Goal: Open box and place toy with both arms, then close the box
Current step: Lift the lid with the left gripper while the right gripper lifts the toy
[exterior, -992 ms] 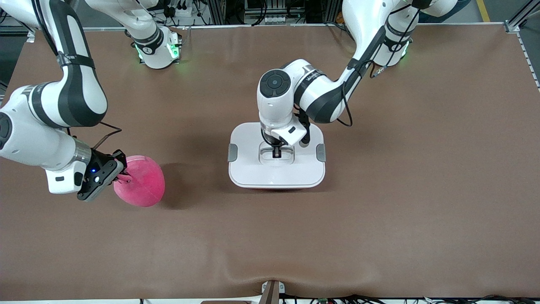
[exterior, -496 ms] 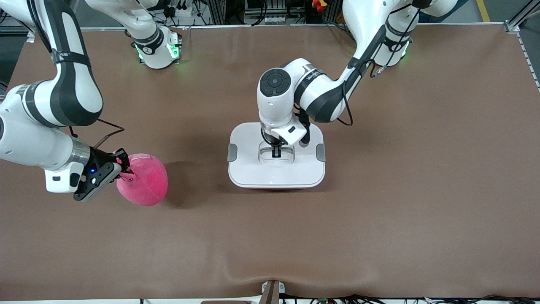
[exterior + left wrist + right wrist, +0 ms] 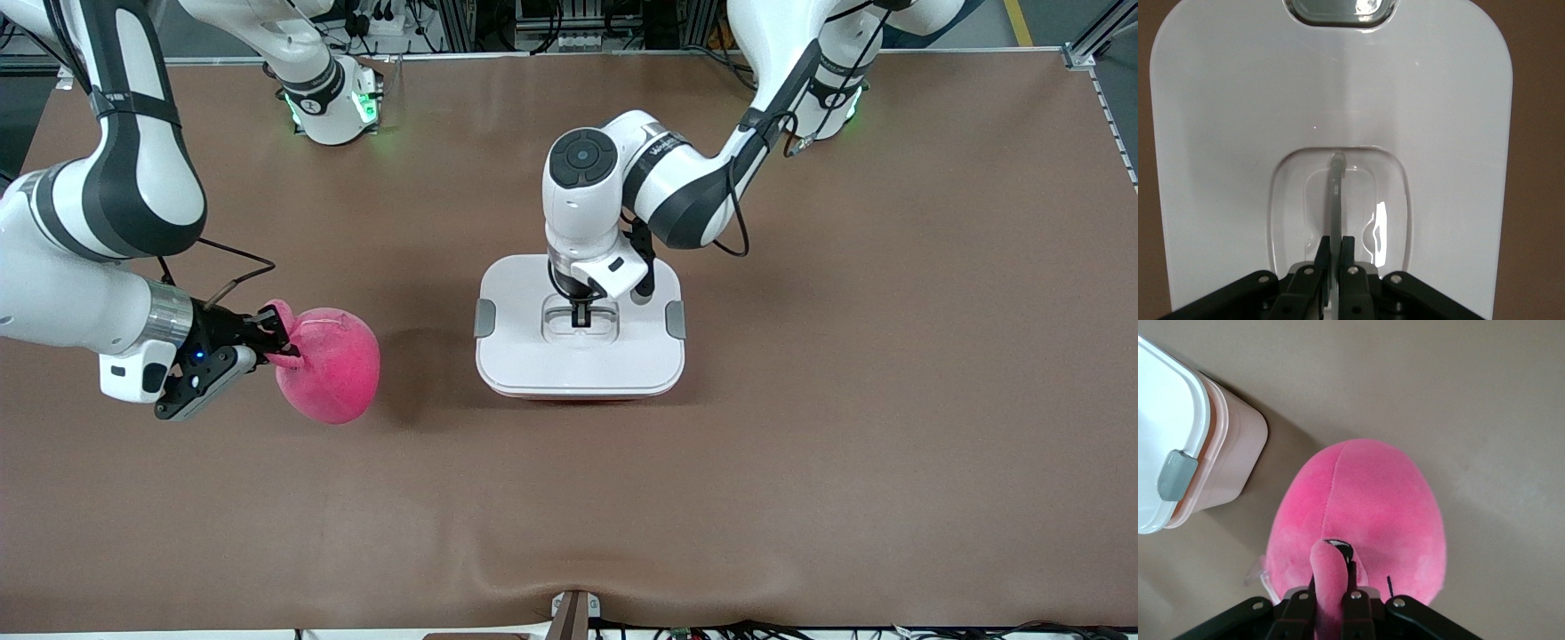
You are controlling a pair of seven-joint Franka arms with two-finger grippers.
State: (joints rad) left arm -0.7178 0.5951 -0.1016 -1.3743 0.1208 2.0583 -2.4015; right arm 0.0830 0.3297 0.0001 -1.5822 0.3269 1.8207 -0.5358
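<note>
The box stands mid-table, a pink tub under a white lid with grey side clips. My left gripper is down in the lid's recess, shut on the thin central handle. The lid looks slightly raised on the tub. The pink plush toy hangs from my right gripper, which is shut on a fold of it, over the table toward the right arm's end. In the right wrist view the box with a grey clip shows beside the toy.
The brown table mat stretches around the box. The two arm bases stand along the table's edge farthest from the front camera. A small bracket sits at the nearest edge.
My right gripper has carried the toy up and toward the box. My left gripper has risen a little with the lid's handle, and the lid has shifted slightly.
</note>
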